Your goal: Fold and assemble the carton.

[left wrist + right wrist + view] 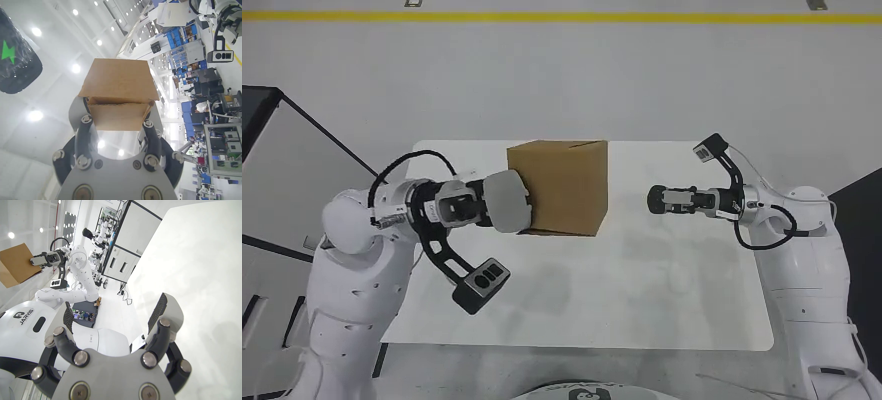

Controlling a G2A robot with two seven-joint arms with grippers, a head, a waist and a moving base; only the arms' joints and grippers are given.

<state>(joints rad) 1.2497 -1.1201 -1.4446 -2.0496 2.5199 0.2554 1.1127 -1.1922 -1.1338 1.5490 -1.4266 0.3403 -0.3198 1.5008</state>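
Though the carton point(558, 186) looks squared up, it is plain corrugated board: judged light, stiff across the panels, weak at creases and flaps. Left gripper point(506, 201) is clamped across its body, one pad on each of two opposite sides. The base is clear of the table point(672, 290). Right gripper point(653, 198) hangs empty, fingers spread, well apart from the carton's far face. Better hold, I judge: panel edges, not flap tips. Open table lies ahead of the right gripper.

Right claw point(115, 310) spread wide near table point(198, 266); far off, left claw point(36, 261) grips carton point(15, 262).
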